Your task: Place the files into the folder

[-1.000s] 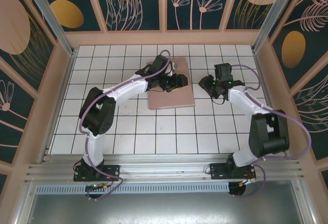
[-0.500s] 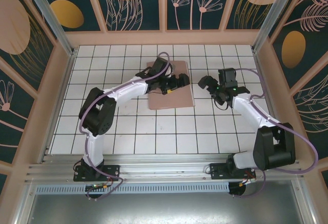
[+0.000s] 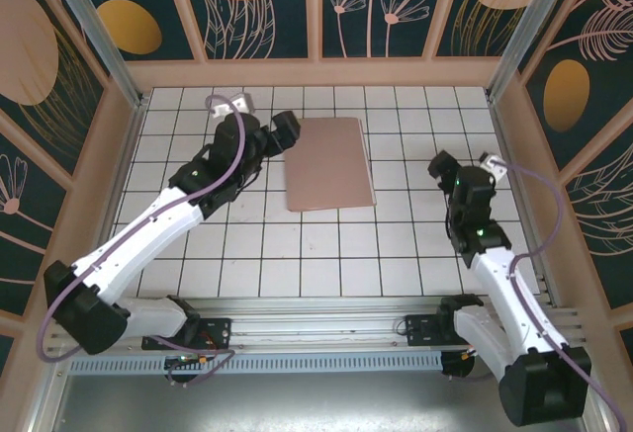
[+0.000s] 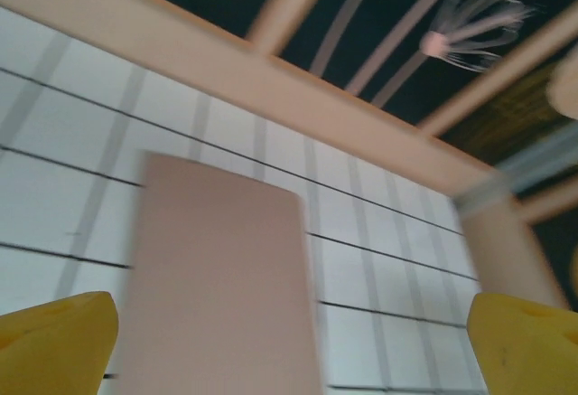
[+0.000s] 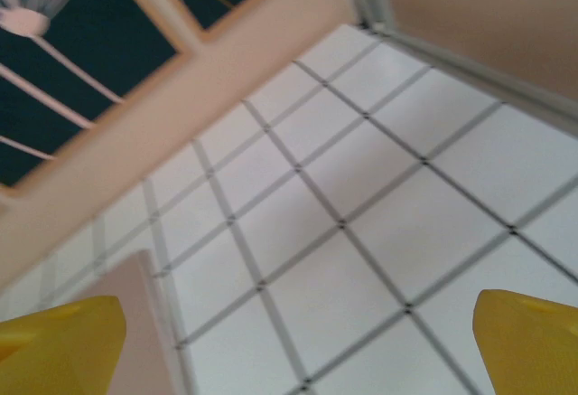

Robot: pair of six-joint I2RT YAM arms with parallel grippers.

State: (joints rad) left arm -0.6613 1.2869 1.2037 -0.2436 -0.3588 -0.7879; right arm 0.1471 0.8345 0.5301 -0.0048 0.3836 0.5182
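White gridded table (image 3: 326, 254) is bearing the work. Left gripper (image 3: 281, 127) is hanging just left of the folder's far left corner, with its yellow fingertips (image 4: 54, 345) standing wide apart and holding nothing. The pinkish-brown folder (image 3: 329, 163) is lying flat and closed on the table. Right gripper (image 3: 442, 168) is sitting well right of the folder, its fingertips (image 5: 54, 345) likewise spread wide and gripping nothing.
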